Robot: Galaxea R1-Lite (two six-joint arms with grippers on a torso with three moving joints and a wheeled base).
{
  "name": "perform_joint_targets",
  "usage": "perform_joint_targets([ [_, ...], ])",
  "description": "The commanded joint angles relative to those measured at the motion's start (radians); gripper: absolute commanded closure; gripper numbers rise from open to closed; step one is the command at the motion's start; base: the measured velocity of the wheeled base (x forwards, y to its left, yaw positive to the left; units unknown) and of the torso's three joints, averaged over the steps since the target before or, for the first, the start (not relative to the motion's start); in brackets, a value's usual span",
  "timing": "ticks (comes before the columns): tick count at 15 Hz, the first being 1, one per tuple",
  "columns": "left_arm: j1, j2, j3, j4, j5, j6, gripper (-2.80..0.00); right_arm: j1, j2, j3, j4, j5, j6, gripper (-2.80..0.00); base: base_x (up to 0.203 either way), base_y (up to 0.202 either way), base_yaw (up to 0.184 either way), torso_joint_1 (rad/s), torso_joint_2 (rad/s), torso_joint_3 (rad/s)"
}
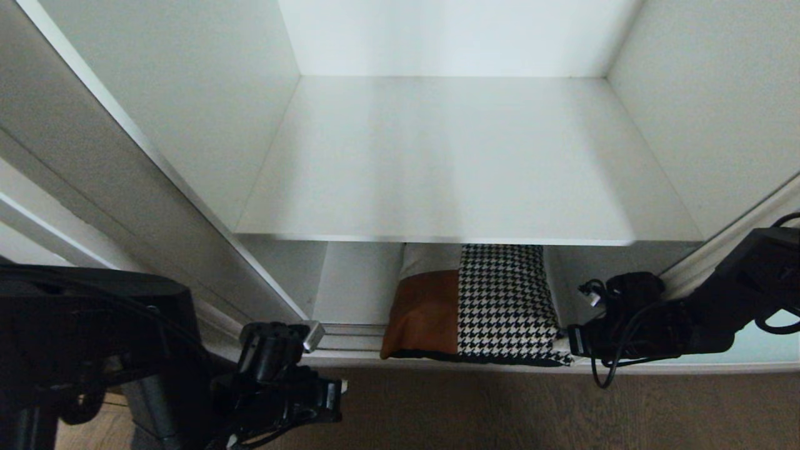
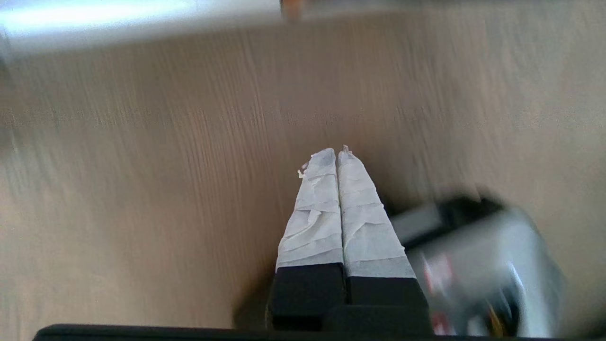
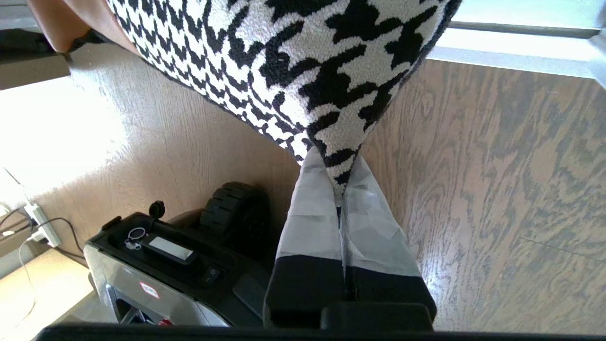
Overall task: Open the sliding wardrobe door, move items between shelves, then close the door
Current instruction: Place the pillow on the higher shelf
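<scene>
The wardrobe stands open. A tan-leather and houndstooth cushion bag point(image 1: 475, 306) lies on the lower shelf point(image 1: 350, 281), its front edge at the shelf's lip. Above it is a bare white upper shelf point(image 1: 450, 162). My right gripper point(image 1: 567, 344) is at the bag's right front corner. In the right wrist view the right gripper point(image 3: 337, 173) is shut on the houndstooth corner of the bag point(image 3: 303, 57). My left gripper point(image 1: 340, 387) hangs low at the left, apart from the bag; the left gripper point(image 2: 337, 154) is shut on nothing, over wooden floor. A strip of the sliding wardrobe door point(image 1: 775, 344) shows behind the right arm.
White side walls point(image 1: 206, 100) close in the shelves on both sides. A metal floor track point(image 1: 350, 340) runs along the wardrobe's front. Wooden floor point(image 1: 500, 412) lies before it. My own base point(image 3: 156, 265) sits between the two arms.
</scene>
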Motion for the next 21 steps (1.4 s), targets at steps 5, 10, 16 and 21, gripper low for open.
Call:
perform_joint_targets([
  [5,-0.017,0.199,-0.198,0.026,0.034,0.046,0.00,-0.001,0.001,0.003,-0.002,0.003,0.002,0.00,0.000,0.000,0.000,0.000,0.00,0.000],
  [10,-0.016,0.246,-0.368,0.180,0.061,0.049,-2.42,-0.002,-0.011,0.021,-0.004,0.005,0.000,0.00,0.000,0.000,0.000,0.000,0.00,0.000],
  [16,-0.008,0.304,-0.485,0.229,0.118,0.111,-2.80,-0.014,-0.050,0.058,-0.023,0.068,0.006,0.00,0.000,0.000,0.000,0.000,0.00,0.000],
  [21,-0.018,0.349,-0.609,0.228,0.141,0.113,-2.80,-0.033,-0.122,0.105,-0.019,0.151,0.009,0.00,0.000,0.000,0.000,0.000,0.00,0.000],
])
